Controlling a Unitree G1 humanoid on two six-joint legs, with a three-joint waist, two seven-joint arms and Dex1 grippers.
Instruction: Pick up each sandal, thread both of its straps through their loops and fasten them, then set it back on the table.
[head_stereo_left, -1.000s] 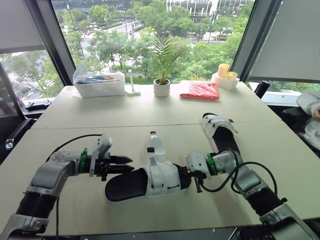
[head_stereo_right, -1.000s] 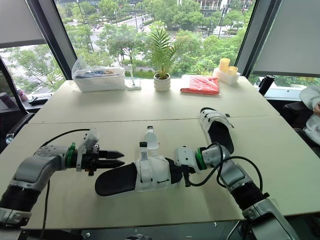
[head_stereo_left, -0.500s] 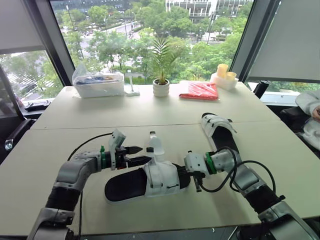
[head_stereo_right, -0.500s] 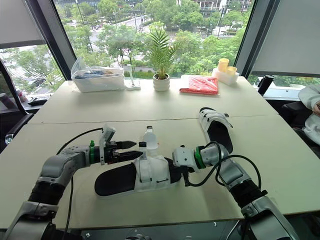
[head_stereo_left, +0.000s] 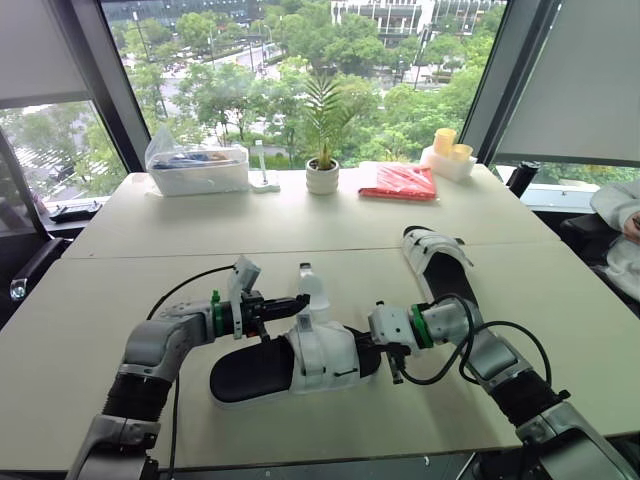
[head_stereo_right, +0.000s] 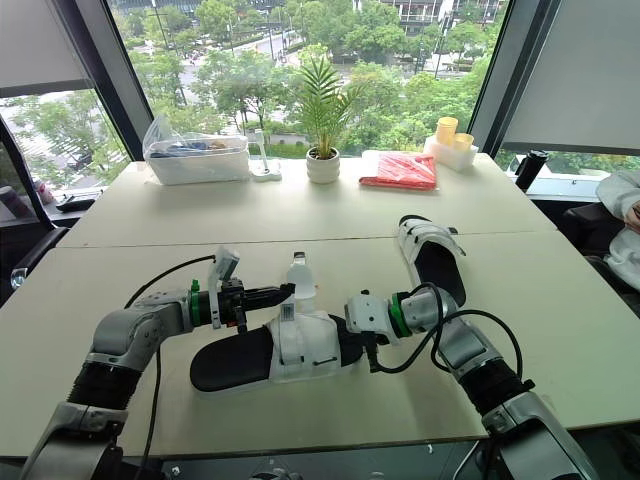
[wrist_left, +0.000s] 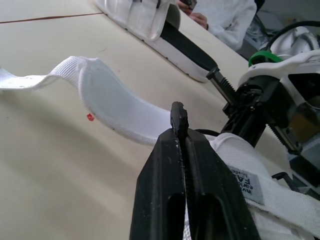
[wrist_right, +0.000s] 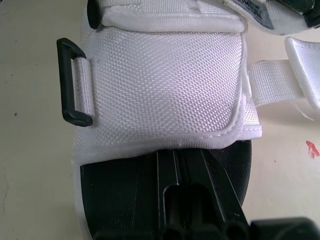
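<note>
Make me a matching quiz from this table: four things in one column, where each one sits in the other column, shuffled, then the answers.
Things:
1. loose white strap
2. plant
3. bin
4. red packet

Places:
A. far-left corner
B. far edge, middle
C. just behind the near sandal
D. between the plant and the yellow cups

Pairs: 1-C, 2-B, 3-A, 4-D
</note>
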